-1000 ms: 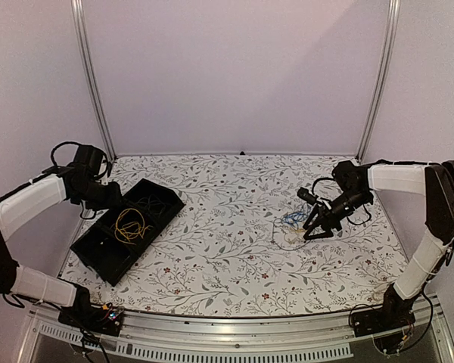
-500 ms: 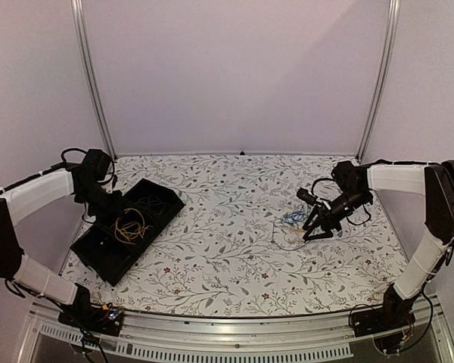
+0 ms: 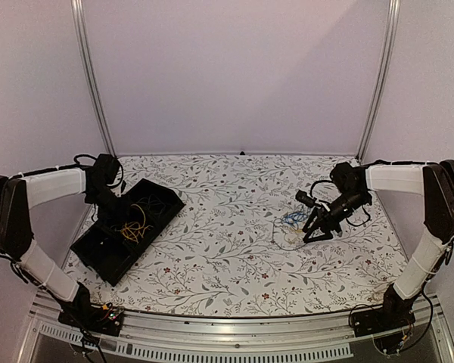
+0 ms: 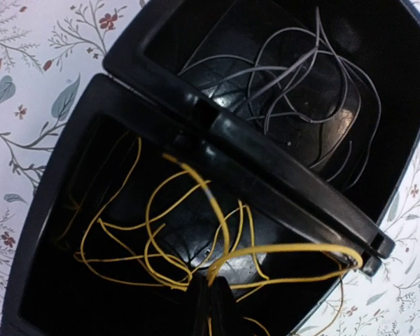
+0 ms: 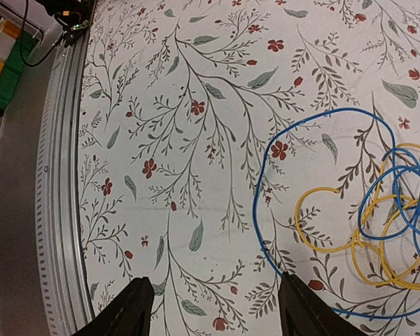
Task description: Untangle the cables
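Cables: yellow loops lie in the black tray's lower-left compartment, grey loops upper right. Left gripper jaws closed among yellow strands; right gripper jaws wide beside blue-yellow tangle, lower right.

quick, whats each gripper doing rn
Left gripper: shut, apparently pinching the yellow cable in the black tray.
Right gripper: open, holding nothing, by the blue cable.
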You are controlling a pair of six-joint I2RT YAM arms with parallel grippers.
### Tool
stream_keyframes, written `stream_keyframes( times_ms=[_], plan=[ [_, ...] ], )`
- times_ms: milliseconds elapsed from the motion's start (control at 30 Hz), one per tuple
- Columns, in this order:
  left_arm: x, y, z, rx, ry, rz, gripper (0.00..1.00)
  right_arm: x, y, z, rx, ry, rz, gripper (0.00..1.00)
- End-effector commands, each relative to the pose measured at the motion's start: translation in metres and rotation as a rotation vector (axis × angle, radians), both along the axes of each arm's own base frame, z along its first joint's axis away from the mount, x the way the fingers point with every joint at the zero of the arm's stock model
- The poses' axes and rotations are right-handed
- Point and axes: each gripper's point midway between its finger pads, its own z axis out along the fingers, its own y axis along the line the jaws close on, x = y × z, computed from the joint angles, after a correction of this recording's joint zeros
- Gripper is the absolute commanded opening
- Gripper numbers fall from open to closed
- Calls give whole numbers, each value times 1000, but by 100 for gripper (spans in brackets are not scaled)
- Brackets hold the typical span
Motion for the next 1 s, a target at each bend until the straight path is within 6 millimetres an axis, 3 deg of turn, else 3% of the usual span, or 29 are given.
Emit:
stream_keyframes(
  times_ms=[0,200,433,500,667,867,967],
  plan=[
    [26,-15,-14,-66,-42,4,0,3,3,2,-4,-9,19,65],
    [18,-13,-39,-20,5,8,0,3,3,3,-5,-17,18,65],
    [3,1,-29,44,-15,13,0,1,4,-4,-21,2,30,64],
    [7,2,-17,47,-38,14,0,2,6,-1,-11,-2,33,63],
    [26,2,29,46,-137,14,26,10,10,21,29,-91,27,62],
    [35,5,80,84,-247,-36,41,57,-5,63,7,-304,-140,64],
    [37,0,103,78,-294,-101,48,74,-17,73,-33,-362,-216,65]
  ],
)
